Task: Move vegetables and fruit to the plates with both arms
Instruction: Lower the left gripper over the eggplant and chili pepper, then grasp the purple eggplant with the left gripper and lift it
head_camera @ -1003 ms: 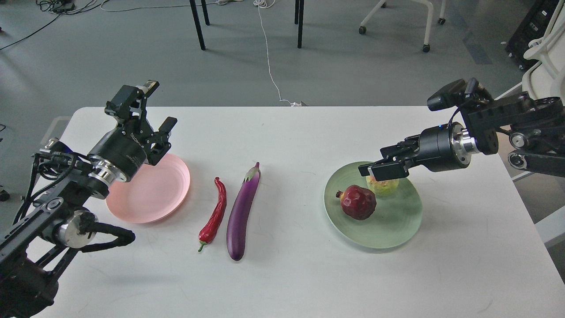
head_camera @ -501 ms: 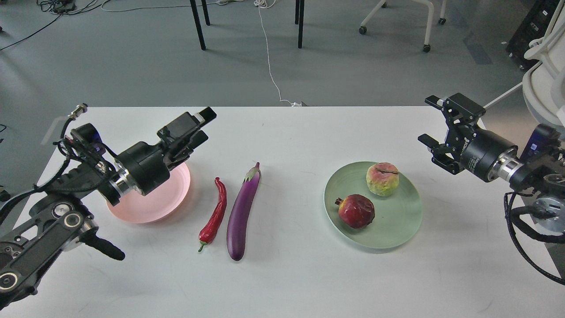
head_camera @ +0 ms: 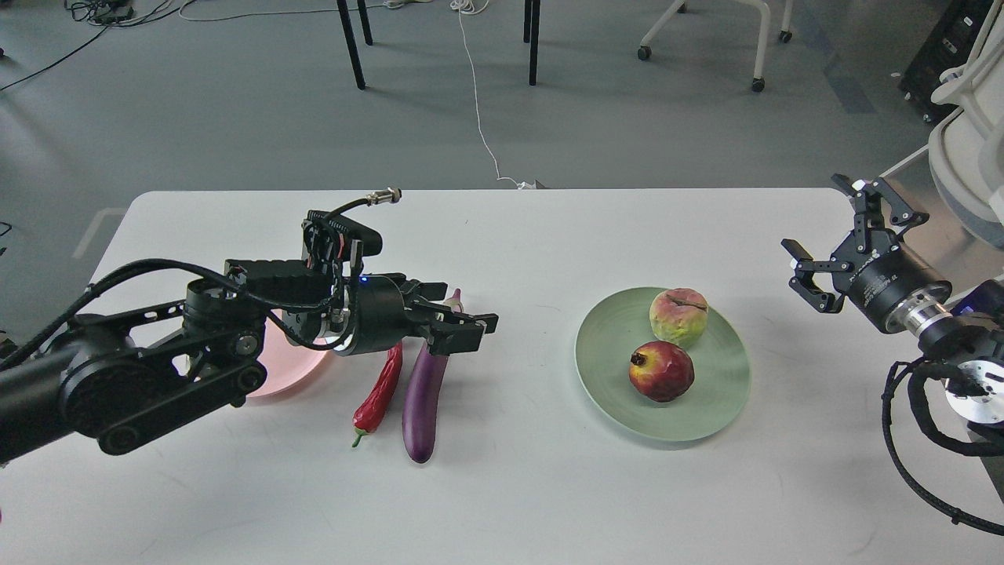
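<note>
The purple eggplant (head_camera: 423, 396) and the red chili (head_camera: 380, 395) lie side by side mid-table. My left gripper (head_camera: 464, 331) hovers low over the eggplant's upper part, just below its cap, with the jaws open above it. The pink plate (head_camera: 276, 380) is mostly hidden behind my left arm. The dark red pomegranate (head_camera: 661, 370) and the yellow-green lumpy fruit (head_camera: 678, 316) sit on the green plate (head_camera: 706, 412). My right gripper (head_camera: 833, 227) is open and empty, raised to the right of the green plate.
The white table (head_camera: 549, 486) ends near my right arm at its right edge. Chair and table legs (head_camera: 533, 39) and a white cable (head_camera: 478, 110) are on the floor beyond. A white chair (head_camera: 969, 157) stands at far right.
My left gripper swung from over the pink plate rightward and down to above the eggplant's upper part. My right gripper let go of the lumpy fruit and pulled back right. The pomegranate rolled slightly right.
</note>
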Robot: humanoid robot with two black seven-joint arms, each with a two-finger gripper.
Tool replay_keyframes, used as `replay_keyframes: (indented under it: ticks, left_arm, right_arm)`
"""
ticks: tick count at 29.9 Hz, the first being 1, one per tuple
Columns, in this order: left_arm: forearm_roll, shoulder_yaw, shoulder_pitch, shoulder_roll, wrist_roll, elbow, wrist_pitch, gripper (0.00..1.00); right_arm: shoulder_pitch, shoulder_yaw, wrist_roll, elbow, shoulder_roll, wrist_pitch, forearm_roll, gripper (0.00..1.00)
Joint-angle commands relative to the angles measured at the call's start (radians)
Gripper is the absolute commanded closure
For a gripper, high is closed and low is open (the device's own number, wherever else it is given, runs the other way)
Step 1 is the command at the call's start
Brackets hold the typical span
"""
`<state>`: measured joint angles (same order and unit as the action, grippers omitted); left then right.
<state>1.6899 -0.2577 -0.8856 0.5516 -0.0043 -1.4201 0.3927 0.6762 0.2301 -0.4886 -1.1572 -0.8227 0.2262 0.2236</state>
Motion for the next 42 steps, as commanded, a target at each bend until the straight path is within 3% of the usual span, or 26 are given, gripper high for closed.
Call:
replay_keyframes:
  ticks: [1, 6, 11, 24, 27, 30, 32, 35, 42]
  left_arm:
    - [0.059, 0.066, -0.067, -0.047, 0.017, 0.084, 0.021, 0.03]
    - [0.097, 0.087, -0.059, -0.093, 0.020, 0.156, 0.046, 0.06]
    - [0.099, 0.089, -0.039, -0.116, 0.041, 0.171, 0.048, 0.11]
    - [0.099, 0.089, 0.043, -0.127, 0.049, 0.221, 0.048, 0.25]
    - [0.097, 0.089, 0.047, -0.133, 0.047, 0.221, 0.048, 0.38]
    - [0.094, 0.086, 0.051, -0.134, 0.049, 0.221, 0.048, 0.69]
    - [0.088, 0.086, 0.051, -0.134, 0.055, 0.219, 0.048, 0.80]
    - [0.068, 0.072, 0.051, -0.124, 0.084, 0.201, 0.048, 0.86]
    - [-0.179, 0.038, -0.034, -0.006, 0.109, 0.099, 0.064, 0.86]
  right_arm:
    - [-0.001, 0.000, 0.000, 0.002, 0.000, 0.002, -0.001, 0.01]
    - [-0.001, 0.000, 0.000, 0.001, -0.001, 0.004, -0.003, 0.01]
    - [-0.003, 0.000, 0.000, 0.001, -0.001, 0.004, -0.003, 0.01]
    - [-0.009, 0.005, 0.000, 0.001, -0.012, 0.005, -0.004, 0.01]
    - [-0.013, 0.005, 0.000, 0.001, -0.012, 0.005, -0.004, 0.01]
    - [-0.015, 0.005, 0.000, 0.002, -0.012, 0.005, -0.004, 0.01]
    - [-0.015, 0.005, 0.000, 0.002, -0.012, 0.004, -0.006, 0.01]
    - [-0.017, 0.005, 0.000, 0.002, -0.010, 0.002, -0.006, 0.01]
    - [-0.017, 0.003, 0.000, 0.008, -0.009, 0.002, -0.009, 0.01]
